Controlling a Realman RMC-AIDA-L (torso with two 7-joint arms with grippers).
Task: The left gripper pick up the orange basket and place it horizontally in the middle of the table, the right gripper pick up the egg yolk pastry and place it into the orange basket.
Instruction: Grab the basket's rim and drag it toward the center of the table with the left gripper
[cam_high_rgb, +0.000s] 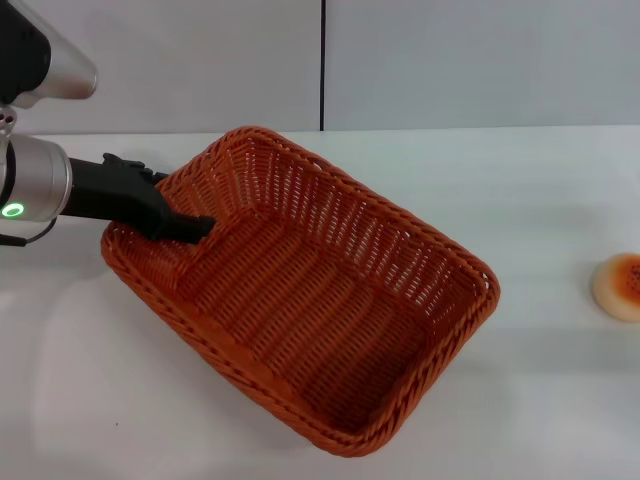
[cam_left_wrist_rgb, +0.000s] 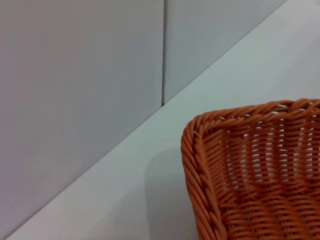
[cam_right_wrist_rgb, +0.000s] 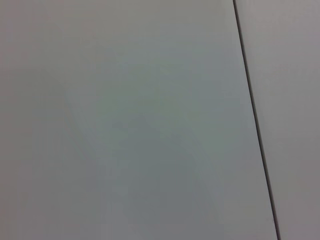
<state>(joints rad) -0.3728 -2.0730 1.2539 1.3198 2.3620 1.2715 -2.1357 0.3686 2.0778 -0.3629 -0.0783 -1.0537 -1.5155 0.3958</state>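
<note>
- The orange basket (cam_high_rgb: 310, 300) lay skewed on the table (cam_high_rgb: 540, 230), its long sides running diagonally from the far-left part of the table toward the near middle, so it was not yet set horizontally.
- The left gripper (cam_high_rgb: 190, 226) reached in from the table's left edge, one black finger over the braided rim at the basket's left short end and down against the inner wall; it was open, not pinched on that wall, though the outer finger was hidden behind the weave.
- The left wrist view showed only a corner of the basket (cam_left_wrist_rgb: 250, 170) against the tabletop and the grey back wall.
- The egg yolk pastry (cam_high_rgb: 620, 286) sat well apart from the basket, at the table's right edge, partly cut off by the frame and untouched.
- The right gripper was not in view; its wrist camera showed only a plain grey panel with a dark seam.
- Risks, as a judgement: once gripped by a single end wall, the basket could pivot or slip from the fingers while being turned, or the open weave could flex and the far corner drag on the table, leaving it still crooked.
- No brand, label or writing was legible anywhere.
</note>
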